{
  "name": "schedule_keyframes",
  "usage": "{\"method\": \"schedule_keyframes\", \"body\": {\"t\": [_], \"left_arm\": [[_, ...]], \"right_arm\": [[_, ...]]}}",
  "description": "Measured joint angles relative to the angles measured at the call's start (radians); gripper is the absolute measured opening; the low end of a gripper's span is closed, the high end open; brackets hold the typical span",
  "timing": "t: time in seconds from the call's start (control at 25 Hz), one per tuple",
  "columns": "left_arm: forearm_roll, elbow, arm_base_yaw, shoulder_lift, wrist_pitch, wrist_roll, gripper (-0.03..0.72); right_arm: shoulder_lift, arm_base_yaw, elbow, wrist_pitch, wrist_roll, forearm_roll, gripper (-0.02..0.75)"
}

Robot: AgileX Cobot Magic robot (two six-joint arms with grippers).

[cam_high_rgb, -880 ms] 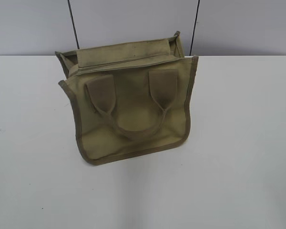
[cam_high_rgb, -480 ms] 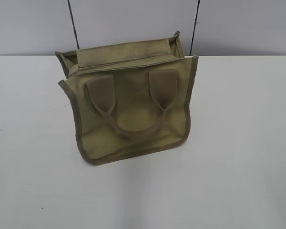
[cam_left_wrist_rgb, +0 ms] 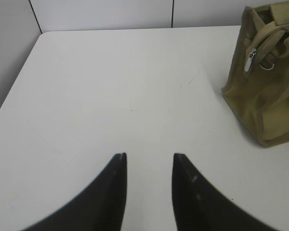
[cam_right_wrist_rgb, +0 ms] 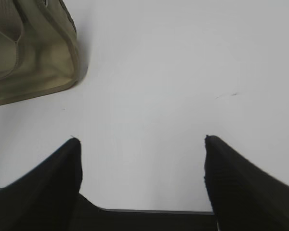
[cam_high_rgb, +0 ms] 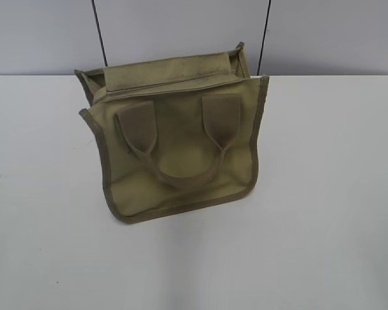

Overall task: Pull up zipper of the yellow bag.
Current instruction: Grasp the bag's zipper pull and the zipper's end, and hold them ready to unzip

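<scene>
both grippers wait parted and empty; the yellow bag stands upper centre on the worktop.
the left gripper should pinch the zipper tab squarely while the right gripper steadies the far end.

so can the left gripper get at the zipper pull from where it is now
Probably yes. In the left wrist view the silver zipper pull hangs exposed at the near end of the yellow bag, ahead and to the right of the open left gripper. Only bare table lies between them.
</scene>
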Motion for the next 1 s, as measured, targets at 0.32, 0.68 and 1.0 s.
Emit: {"method": "schedule_keyframes", "body": {"t": [0.32, 0.68, 1.0], "left_arm": [[-0.024, -0.001, 0.000, 0.000, -0.001, 0.000, 0.244], [-0.088, -0.059, 0.000, 0.133, -0.260, 0.003, 0.511], [-0.108, 0.152, 0.000, 0.385, -0.878, 0.006, 0.420]], "right_arm": [[0.000, 0.000, 0.000, -0.001, 0.000, 0.001, 0.577], [0.000, 0.000, 0.000, -0.001, 0.000, 0.003, 0.577], [0.000, 0.000, 0.000, -0.002, 0.000, 0.003, 0.577]]}}
